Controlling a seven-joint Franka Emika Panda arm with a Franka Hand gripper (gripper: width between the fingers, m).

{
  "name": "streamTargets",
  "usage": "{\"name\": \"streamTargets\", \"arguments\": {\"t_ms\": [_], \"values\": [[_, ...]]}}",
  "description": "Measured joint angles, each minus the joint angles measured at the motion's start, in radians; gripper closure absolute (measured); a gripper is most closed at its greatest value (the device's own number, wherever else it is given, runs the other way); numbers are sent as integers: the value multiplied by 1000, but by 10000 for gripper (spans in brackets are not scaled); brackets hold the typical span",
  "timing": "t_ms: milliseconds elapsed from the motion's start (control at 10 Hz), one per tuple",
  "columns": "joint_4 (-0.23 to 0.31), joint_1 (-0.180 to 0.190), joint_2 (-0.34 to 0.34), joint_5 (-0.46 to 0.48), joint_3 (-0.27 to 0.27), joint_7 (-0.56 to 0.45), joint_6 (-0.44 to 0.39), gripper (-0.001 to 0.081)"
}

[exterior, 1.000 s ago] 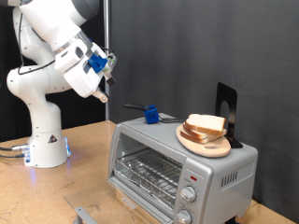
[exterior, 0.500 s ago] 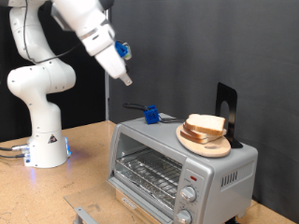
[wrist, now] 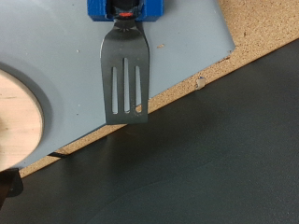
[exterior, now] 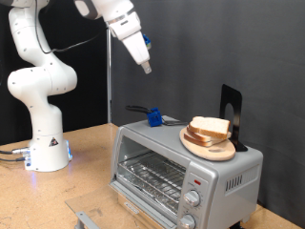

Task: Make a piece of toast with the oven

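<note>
The silver toaster oven (exterior: 157, 170) stands on the table with its glass door open and the wire rack visible inside. On its top at the exterior view's right, a round wooden plate (exterior: 217, 150) holds two stacked bread slices; the lower one is the piece of toast (exterior: 211, 126). My gripper (exterior: 145, 65) is high in the air above the oven's left end, pointing down, open and empty. It is well apart from the bread. In the wrist view I see the oven's top (wrist: 187, 47) and the plate's edge (wrist: 17, 117), but not the bread.
A slotted metal spatula with a blue block on its handle (exterior: 151, 115) lies on the oven's top at the back; it also shows in the wrist view (wrist: 123, 79). A black stand (exterior: 232, 113) is behind the plate. The robot base (exterior: 43, 143) stands at the left on the wooden table (exterior: 67, 186). A black curtain (exterior: 219, 48) hangs behind.
My arm has swung up and to the exterior view's right. The gripper has moved from left of the oven to high above its left end. The oven, bread and spatula have not moved.
</note>
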Motion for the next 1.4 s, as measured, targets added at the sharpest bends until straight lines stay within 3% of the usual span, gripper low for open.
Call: {"name": "streamTargets", "arguments": {"t_ms": [100, 500, 900, 1400], "values": [[-1, -1, 1, 0, 0, 0, 0, -2], [-90, -1, 8, -2, 45, -6, 188, -2], [-162, 0, 7, -4, 92, -7, 229, -2], [-314, 28, 17, 53, 239, 39, 436, -2]]}}
